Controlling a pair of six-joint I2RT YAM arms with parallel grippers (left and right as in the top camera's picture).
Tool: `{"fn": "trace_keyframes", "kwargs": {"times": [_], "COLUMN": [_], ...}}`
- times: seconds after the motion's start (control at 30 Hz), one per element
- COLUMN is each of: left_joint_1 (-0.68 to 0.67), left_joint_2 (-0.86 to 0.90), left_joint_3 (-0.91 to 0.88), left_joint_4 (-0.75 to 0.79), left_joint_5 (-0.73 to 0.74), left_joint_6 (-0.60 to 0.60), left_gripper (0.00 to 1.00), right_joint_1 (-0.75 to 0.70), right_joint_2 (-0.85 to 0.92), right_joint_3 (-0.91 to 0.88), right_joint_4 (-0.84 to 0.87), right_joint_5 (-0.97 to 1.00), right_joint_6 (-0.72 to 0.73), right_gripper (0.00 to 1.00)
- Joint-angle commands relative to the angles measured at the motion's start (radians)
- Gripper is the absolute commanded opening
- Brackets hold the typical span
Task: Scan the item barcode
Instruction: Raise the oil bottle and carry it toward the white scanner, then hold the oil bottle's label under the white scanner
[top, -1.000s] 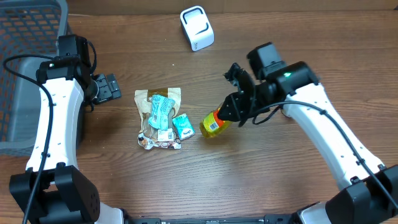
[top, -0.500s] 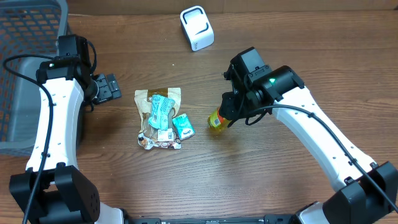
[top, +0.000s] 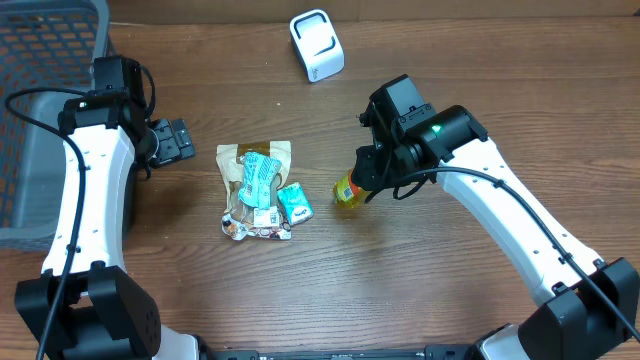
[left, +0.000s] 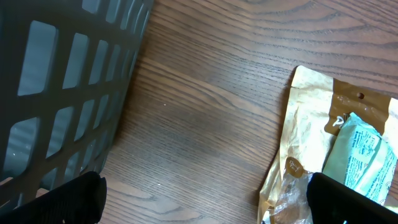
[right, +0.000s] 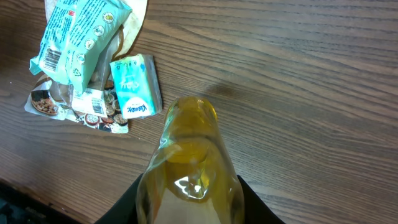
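Right gripper (top: 366, 180) pinching a yellow translucent plastic bottle (top: 348, 193): its dark fingers (right: 252, 210) press against the two sides of the bottle's body, as the right wrist view shows at the lower edge. The bottle is held up above the middle of the brown wooden table (top: 450, 60), in front of the right arm and just right of a small pile of packets. From overhead it appears tilted, its printed label facing up and to the left. Its far end does not touch the wood.

Left gripper (top: 172, 141) with its jaws spread wide and holding nothing. It hangs at the left side of the table, beside a dark grey plastic lattice basket (top: 40, 60). In the left wrist view both black fingertips (left: 74, 199) sit at the lower corners, with bare wood between them.

The pile consists of three items. A tan foil pouch (top: 262, 152) lies lowest, with a clear window at its near end. A teal printed packet (top: 258, 178) rests on top of the pouch. A small teal tissue pack (top: 294, 203) lies against the right edge of the pouch and is the item nearest the bottle, though apart from it.

A white rounded box-shaped device (top: 317, 45) stands at the far edge of the table, well apart from the bottle and from both grippers.
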Motion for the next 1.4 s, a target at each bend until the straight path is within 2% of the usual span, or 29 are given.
{"fn": "trace_keyframes", "kwargs": {"times": [0.0,0.43,0.53,0.67,0.87,1.07,1.37], "left_joint_1": [0.002,0.002,0.002,0.002,0.002,0.002,0.002], "left_joint_2": [-0.016,-0.016,-0.016,-0.016,-0.016,-0.016,-0.016], "left_joint_3": [0.02,0.02,0.02,0.02,0.02,0.02,0.02], "left_joint_4": [0.0,0.0,0.0,0.0,0.0,0.0,0.0], "left_joint_5": [-0.013,-0.013,-0.013,-0.013,-0.013,-0.013,-0.013], "left_joint_6": [0.012,0.012,0.012,0.012,0.012,0.012,0.012], "left_gripper": [1.0,0.99,1.0,0.99,1.0,0.99,1.0], "right_joint_1": [0.006,0.006,0.006,0.006,0.006,0.03,0.096], "right_joint_2": [-0.003,-0.003,-0.003,-0.003,-0.003,-0.003,0.023], "right_joint_3": [0.026,0.026,0.026,0.039,0.144,0.294,0.322], "right_joint_4": [0.009,0.022,0.057,0.114,0.116,0.137,0.447], "right_joint_5": [0.0,0.001,0.009,0.102,0.234,0.362,0.499], "right_joint_6": [0.004,0.004,0.0,0.0,-0.014,-0.137,-0.453], "right_gripper": [0.25,0.24,0.21,0.15,0.13,0.1,0.06]}}
